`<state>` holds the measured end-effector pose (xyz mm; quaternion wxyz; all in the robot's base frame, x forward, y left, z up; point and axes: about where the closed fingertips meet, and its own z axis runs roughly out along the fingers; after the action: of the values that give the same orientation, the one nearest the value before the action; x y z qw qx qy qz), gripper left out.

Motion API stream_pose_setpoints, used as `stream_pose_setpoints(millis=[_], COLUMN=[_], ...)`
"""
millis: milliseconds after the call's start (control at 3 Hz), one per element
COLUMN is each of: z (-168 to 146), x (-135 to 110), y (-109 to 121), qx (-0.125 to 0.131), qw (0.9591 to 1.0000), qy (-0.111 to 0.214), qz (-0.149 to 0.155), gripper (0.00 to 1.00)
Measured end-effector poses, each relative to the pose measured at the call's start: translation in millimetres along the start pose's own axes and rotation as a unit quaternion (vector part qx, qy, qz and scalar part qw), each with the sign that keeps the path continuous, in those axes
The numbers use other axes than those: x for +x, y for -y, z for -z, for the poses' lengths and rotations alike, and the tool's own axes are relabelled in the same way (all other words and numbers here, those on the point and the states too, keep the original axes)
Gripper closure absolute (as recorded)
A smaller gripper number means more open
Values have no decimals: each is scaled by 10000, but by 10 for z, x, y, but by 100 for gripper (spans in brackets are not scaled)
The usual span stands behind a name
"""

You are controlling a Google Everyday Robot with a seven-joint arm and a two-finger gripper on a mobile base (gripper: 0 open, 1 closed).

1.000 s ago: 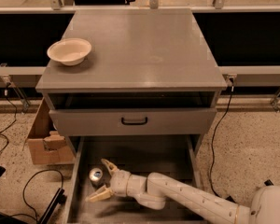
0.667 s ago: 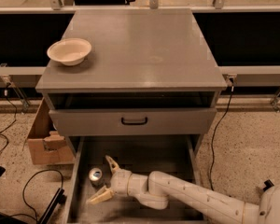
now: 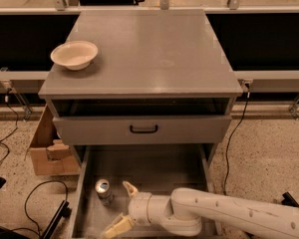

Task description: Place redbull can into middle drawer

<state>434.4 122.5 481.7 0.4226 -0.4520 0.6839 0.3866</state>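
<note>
**A:** Where is the end effector?

**B:** The end effector (image 3: 120, 207) sits low inside the middle drawer (image 3: 162, 166), toward its front left. Its two cream fingers (image 3: 127, 187) are spread wide apart, with nothing pinched between them.

**A:** And the redbull can?

**B:** The redbull can (image 3: 103, 190) stands upright on the drawer floor, near the left wall and just left of the farther finger. Its shiny top faces up. That finger does not touch it.

**A:** How does the arm lie?

**B:** The white arm (image 3: 229, 214) comes in from the lower right and runs almost level across the drawer's front. It ends in a thick round wrist behind the fingers, and it covers the front right part of the drawer floor.

**A:** What is around it?

**B:** Above the open tray is a closed drawer front (image 3: 139, 131) with a black handle (image 3: 143, 129). Over that is a dark open slot under the top of the table (image 3: 159, 49). A cream-white bowl (image 3: 74, 54) rests on the table's left part, well apart from the can. On the speckled floor to the left, a cardboard box (image 3: 47, 151) stands beside the table, with black cables (image 3: 37, 195) looping in front of it.

**A:** Anything hard to see?

**B:** The nearer finger's tip runs close to the bottom edge. The arm's far end is cut off at the right, and the can's label is too dim to read.
</note>
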Motion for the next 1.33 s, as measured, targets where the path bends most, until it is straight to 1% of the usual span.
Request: stream_pose_setpoints(millis=[333,667,1000,1333], z=[245,394,411,744], x=[272,258,238,-7], y=[-678,-863,-838,-611], qx=[-541,-603,-577,-316], qw=[9919,9876,9880,9885], qy=[-907,-1244,-1237,-1307], qz=[-703,-742,-730,-699], gripper=[0,0,0,0])
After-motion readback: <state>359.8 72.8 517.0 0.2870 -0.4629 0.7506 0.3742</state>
